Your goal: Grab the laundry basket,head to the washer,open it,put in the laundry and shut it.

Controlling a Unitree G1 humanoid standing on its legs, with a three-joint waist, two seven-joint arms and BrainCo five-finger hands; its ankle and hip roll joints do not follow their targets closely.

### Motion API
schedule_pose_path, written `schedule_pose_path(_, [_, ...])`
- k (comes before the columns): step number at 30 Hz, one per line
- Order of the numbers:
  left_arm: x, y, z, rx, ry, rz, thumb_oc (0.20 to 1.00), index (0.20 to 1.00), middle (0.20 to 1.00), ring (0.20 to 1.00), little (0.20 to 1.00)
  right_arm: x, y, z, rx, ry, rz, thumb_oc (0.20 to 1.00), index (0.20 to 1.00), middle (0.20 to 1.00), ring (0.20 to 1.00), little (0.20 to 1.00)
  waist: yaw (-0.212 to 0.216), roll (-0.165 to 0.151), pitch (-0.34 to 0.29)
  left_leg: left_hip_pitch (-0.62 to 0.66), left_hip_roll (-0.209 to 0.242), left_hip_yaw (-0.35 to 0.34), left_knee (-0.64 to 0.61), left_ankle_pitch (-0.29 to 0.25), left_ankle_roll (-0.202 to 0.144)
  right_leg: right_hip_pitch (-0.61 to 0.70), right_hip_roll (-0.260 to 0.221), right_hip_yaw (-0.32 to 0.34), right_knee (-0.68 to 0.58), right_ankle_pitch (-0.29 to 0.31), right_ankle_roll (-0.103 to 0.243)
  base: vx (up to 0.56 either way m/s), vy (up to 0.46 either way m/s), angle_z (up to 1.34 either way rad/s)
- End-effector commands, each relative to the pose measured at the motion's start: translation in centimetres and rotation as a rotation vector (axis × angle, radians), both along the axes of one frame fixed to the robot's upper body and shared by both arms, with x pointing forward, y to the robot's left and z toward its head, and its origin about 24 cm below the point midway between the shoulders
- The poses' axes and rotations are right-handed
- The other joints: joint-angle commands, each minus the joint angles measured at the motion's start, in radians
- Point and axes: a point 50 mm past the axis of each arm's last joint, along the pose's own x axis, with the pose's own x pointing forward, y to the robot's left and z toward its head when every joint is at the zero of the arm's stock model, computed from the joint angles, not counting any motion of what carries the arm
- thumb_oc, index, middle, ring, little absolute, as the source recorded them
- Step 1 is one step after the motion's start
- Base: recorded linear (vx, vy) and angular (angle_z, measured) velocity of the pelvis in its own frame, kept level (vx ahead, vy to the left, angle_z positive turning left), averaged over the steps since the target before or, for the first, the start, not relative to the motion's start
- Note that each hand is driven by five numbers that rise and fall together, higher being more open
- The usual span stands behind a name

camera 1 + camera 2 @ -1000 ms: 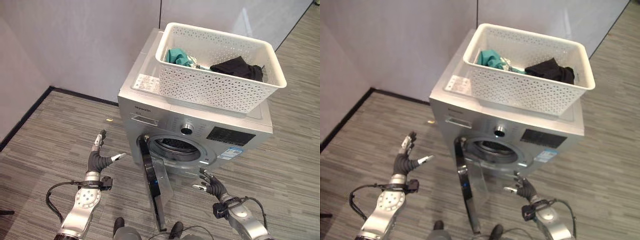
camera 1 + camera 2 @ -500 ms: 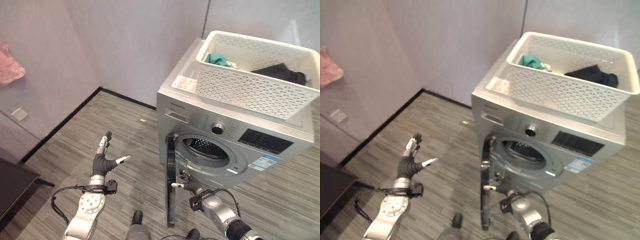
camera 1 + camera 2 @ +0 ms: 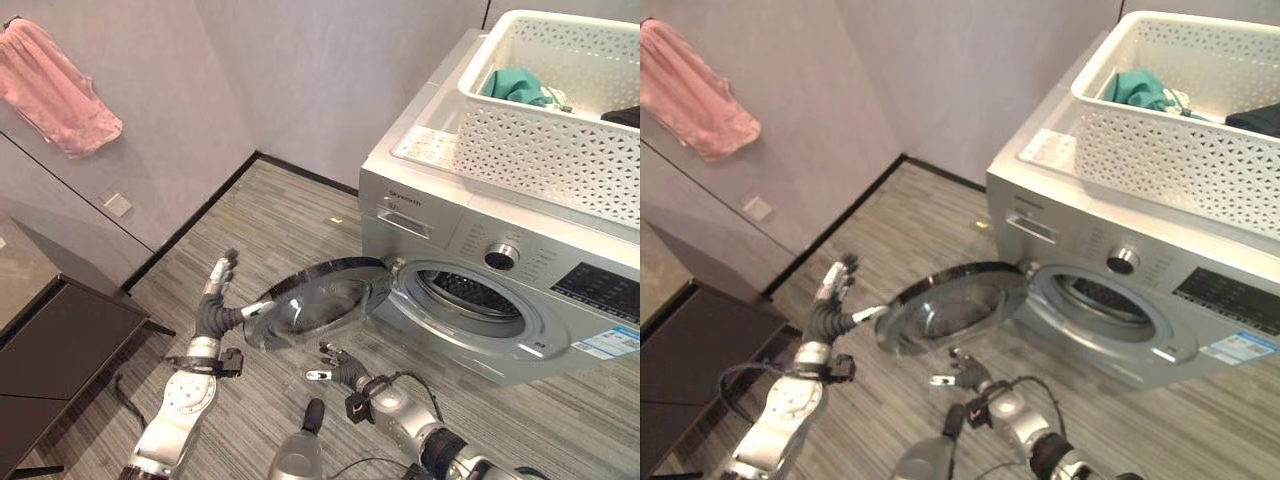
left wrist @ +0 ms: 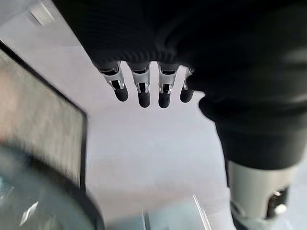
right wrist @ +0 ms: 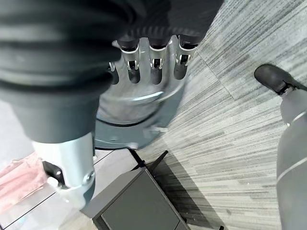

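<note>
The right hand (image 3: pixel 335 366) was nearest, low in front of the washer (image 3: pixel 480 270) and just beneath the door (image 3: pixel 318 300). Its silver, dark-tipped fingers (image 5: pixel 154 67) were extended and relaxed, holding nothing, and pointed at the door's underside; contact with it could not be confirmed. The left hand (image 3: pixel 215 300) was raised to the left of the door, fingers (image 4: pixel 144 91) straight and spread, thumb reaching toward the door's rim, empty.

The door was a round, dark-rimmed porthole of clear domed glass, swung fully open to the washer's left on a hinge at the opening's left edge. The washer itself was a silver-grey front loader with a circular opening showing the perforated metal drum (image 3: pixel 468 294), a round chrome knob (image 3: pixel 501 256) and a dark glossy panel (image 3: pixel 600 285) on its front.

On top of the washer stood the laundry basket (image 3: pixel 545 150), rectangular, white plastic with perforated walls. Inside it lay a crumpled teal garment (image 3: pixel 518 85) and, at its right, a black garment (image 3: pixel 1255 118).

Left of the washer, beyond the striped grey plank floor (image 3: pixel 290 215), a pink cloth (image 3: pixel 60 90) hung on the pale wall.
</note>
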Motion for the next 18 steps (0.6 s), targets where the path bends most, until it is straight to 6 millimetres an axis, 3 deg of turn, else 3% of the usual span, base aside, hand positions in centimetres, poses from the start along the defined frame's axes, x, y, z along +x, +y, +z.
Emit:
schedule_pose_path(1, [-0.4,-2.1,4.5,-0.117,-0.123,-0.362,1.000,1.000,1.000,1.000,1.000,0.9,2.4,1.8,0.082,-0.070,0.099,1.000,1.000,1.000,1.000,1.000,-0.041,-0.070,0.021,0.030,-0.031,0.082,-0.007,-0.043,0.019,-0.012,-0.042,0.085,0.098,-0.156,-0.013,0.04,0.097,-0.03])
schedule_pose_path(4, [-1.3,-3.2,5.4,-0.209,-0.030,-0.608,1.000,1.000,1.000,1.000,1.000,-1.8,-0.5,-0.9,0.002,0.024,0.121,1.000,1.000,1.000,1.000,1.000,-0.087,-0.079,0.003,0.066,-0.030,0.117,-0.007,-0.066,0.032,-0.003,-0.045,0.114,0.098,-0.143,-0.004,0.08,0.080,-0.26])
schedule_pose_path(7, [-1.9,-3.8,5.1,-0.278,0.076,-0.719,1.000,1.000,1.000,1.000,1.000,-3.3,-2.4,-2.2,-0.066,0.058,0.135,1.000,1.000,1.000,1.000,1.000,-0.108,-0.084,-0.005,0.085,-0.029,0.135,-0.007,-0.076,0.034,0.001,-0.045,0.126,0.098,-0.138,0.001,0.04,0.031,-0.35])
schedule_pose_path(8, [-2.3,-4.3,5.3,-0.268,0.159,-0.827,1.000,1.000,1.000,1.000,1.000,-4.9,-5.0,-3.5,-0.130,0.118,0.103,1.000,1.000,1.000,1.000,1.000,-0.137,-0.086,-0.009,0.099,-0.029,0.151,-0.007,-0.082,0.035,0.003,-0.044,0.136,0.099,-0.134,0.007,0.04,0.033,-0.37])
schedule_pose_path(10, [-2.8,-5.1,5.8,-0.305,0.198,-0.918,1.000,1.000,1.000,1.000,1.000,-6.0,-6.0,-4.3,-0.170,0.153,0.100,1.000,1.000,1.000,1.000,1.000,-0.147,-0.089,-0.010,0.107,-0.031,0.156,-0.007,-0.085,0.035,0.005,-0.045,0.142,0.099,-0.132,0.010,0.03,0.029,-0.19])
schedule_pose_path(12, [-3.2,-7.1,4.8,-0.460,0.338,-1.056,1.000,1.000,1.000,1.000,1.000,-7.6,-7.5,-5.4,-0.224,0.209,0.102,1.000,1.000,1.000,1.000,1.000,-0.192,-0.096,-0.015,0.121,-0.034,0.172,-0.007,-0.093,0.037,0.007,-0.045,0.160,0.097,-0.128,0.015,0.04,0.049,-0.18])
schedule_pose_path(13, [-3.1,-9.5,3.2,-0.566,0.489,-1.155,1.000,1.000,1.000,1.000,1.000,-7.9,-9.0,-5.5,-0.277,0.212,0.105,1.000,1.000,1.000,1.000,1.000,-0.233,-0.102,-0.020,0.133,-0.034,0.191,-0.007,-0.102,0.041,0.002,-0.045,0.186,0.095,-0.122,0.021,0.05,0.057,-0.34])
schedule_pose_path(17, [-2.3,-11.7,2.6,-0.518,0.517,-1.248,1.000,1.000,1.000,1.000,1.000,-7.6,-12.0,-5.2,-0.351,0.193,0.053,1.000,1.000,1.000,1.000,1.000,-0.280,-0.112,-0.026,0.136,-0.042,0.231,-0.007,-0.101,0.053,-0.020,-0.048,0.225,0.083,-0.091,0.026,0.00,0.051,-0.49])
schedule_pose_path(18, [-1.9,-11.7,0.6,-0.491,0.584,-1.215,1.000,1.000,1.000,1.000,1.000,-7.5,-13.2,-4.8,-0.371,0.178,0.036,1.000,1.000,1.000,1.000,1.000,-0.307,-0.114,-0.032,0.143,-0.044,0.252,-0.007,-0.109,0.055,-0.025,-0.050,0.247,0.074,-0.077,0.033,-0.03,0.073,-0.57])
